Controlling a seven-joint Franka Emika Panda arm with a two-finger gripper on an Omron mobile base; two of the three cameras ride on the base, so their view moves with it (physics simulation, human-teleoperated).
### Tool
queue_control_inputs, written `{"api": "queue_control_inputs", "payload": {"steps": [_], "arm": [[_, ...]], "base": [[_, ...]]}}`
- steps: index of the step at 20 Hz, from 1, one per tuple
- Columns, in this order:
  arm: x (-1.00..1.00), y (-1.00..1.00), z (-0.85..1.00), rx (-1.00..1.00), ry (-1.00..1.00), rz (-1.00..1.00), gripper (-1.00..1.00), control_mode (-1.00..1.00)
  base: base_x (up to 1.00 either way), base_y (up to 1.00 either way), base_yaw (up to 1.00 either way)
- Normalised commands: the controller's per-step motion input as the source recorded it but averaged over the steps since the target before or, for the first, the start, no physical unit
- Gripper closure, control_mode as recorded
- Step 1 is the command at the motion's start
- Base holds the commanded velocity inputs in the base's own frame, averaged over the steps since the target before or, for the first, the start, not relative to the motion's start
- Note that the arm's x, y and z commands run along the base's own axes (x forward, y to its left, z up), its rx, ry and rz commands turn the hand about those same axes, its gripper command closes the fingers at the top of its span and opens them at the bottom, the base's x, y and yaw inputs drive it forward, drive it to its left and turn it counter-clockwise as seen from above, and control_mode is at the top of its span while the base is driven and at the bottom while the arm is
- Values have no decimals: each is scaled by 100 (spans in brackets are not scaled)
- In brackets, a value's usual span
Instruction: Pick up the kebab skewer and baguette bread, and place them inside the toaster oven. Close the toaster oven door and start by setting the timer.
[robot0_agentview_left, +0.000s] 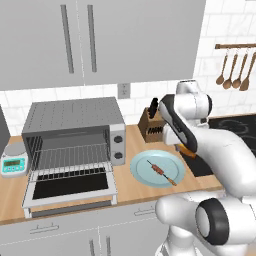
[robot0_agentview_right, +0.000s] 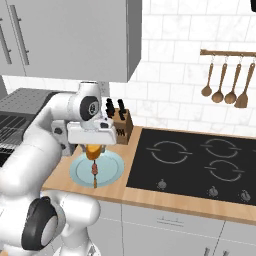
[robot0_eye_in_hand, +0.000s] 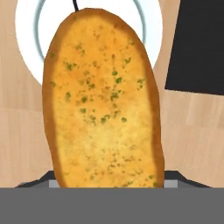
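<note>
Baguette bread, stiff and light, fills frame centre gripped at its lower end by the tool, above the plate carrying the slender kebab skewer, best pinched mid-stick.

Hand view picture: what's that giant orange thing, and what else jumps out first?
That is the baguette bread, golden with green flecks, held up in the robot's fingers above the light blue plate. The kebab skewer lies alone on that plate. To the left the toaster oven stands on the counter, its toaster oven door dropped open.
</note>
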Motion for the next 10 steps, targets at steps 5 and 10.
{"api": "queue_control_inputs", "payload": {"steps": [5, 10], "arm": [[-40, 35, 60, 0, 3, 10, 100, -100], [-27, 57, 55, 0, 5, 16, 100, -100]], "base": [[0, 0, 0], [0, 0, 0]]}}
